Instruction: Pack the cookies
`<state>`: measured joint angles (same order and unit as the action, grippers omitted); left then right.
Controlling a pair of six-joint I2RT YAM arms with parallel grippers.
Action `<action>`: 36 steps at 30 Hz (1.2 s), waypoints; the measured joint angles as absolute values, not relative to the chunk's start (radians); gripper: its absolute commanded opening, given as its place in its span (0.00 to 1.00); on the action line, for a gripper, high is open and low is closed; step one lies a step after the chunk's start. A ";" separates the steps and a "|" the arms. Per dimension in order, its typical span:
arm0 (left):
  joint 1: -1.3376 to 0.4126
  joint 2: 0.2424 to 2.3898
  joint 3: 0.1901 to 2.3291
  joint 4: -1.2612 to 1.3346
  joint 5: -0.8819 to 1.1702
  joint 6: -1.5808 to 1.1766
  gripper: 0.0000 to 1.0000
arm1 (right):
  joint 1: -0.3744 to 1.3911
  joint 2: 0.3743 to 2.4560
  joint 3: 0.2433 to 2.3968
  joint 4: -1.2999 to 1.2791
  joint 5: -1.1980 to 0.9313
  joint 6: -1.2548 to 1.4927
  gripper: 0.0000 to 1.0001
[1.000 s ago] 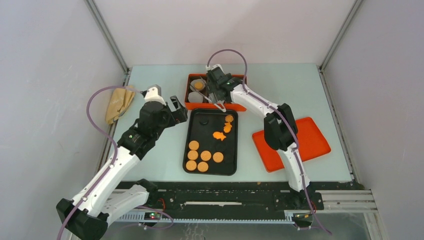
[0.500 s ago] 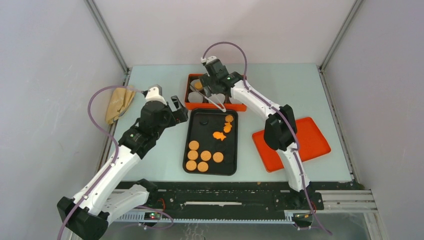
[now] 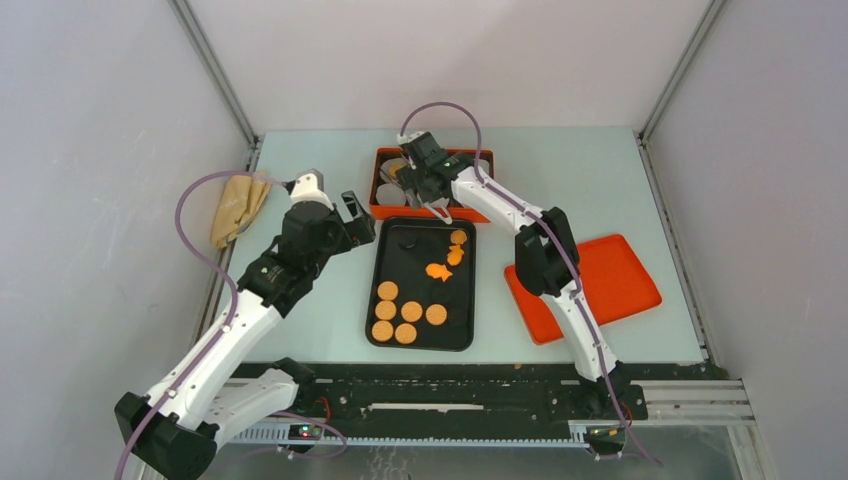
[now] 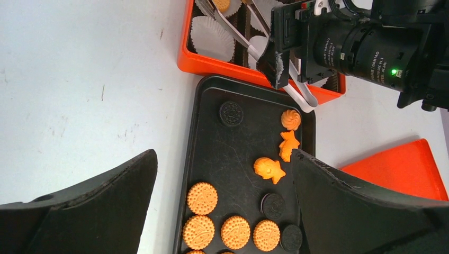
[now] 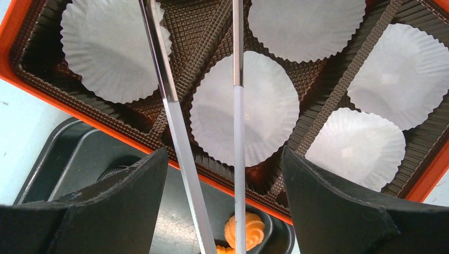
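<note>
**A:** So, what sits in what?

**B:** Most of the cookies (image 4: 202, 198) lie flat in the black tray (image 3: 420, 275). Round orange ones are at its near end, shaped orange ones are by the right rim, and a few dark ones are scattered among them. Behind the tray, the orange box (image 4: 212, 66) holds white paper cups (image 5: 265, 111), two to a compartment. One cup farther back shows an orange cookie.

**A:** And the grippers?

**B:** The right gripper (image 5: 223, 151) grips a pair of tongs (image 5: 239, 159) over the box's near cups. The blades are apart with nothing between them. The left gripper (image 4: 225, 153) hangs spread wide beside the tray's far left corner, holding nothing.

**A:** Room to move?

**B:** Tray and box sit almost edge to edge. Open tabletop (image 3: 600, 180) lies right of the box and left of the tray. An orange lid (image 3: 620, 280) lies to the tray's right, apart from it, and the right arm crosses the lid's left edge.
</note>
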<state>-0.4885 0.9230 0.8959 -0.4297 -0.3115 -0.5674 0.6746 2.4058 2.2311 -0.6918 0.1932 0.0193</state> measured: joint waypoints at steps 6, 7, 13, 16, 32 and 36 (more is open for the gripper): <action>-0.488 0.923 0.896 -0.430 -0.316 -0.567 1.00 | 0.674 2.437 2.275 -0.699 0.194 0.019 0.86; -0.488 0.923 0.896 -0.430 -0.319 -0.567 1.00 | 0.674 2.445 2.286 -0.699 0.194 0.019 0.86; -0.488 0.923 0.896 -0.430 -0.334 -0.566 1.00 | 0.674 2.492 2.318 -0.700 0.203 0.019 0.83; -0.488 0.923 0.896 -0.430 -0.337 -0.566 1.00 | 0.672 2.498 2.320 -0.698 0.218 0.019 0.79; -0.488 0.935 0.896 -0.429 -0.339 -0.566 1.00 | 0.681 2.497 2.315 -0.697 0.211 -0.026 0.48; -0.488 0.933 0.896 -0.430 -0.348 -0.560 1.00 | 0.682 2.487 2.296 -0.672 0.200 -0.029 0.46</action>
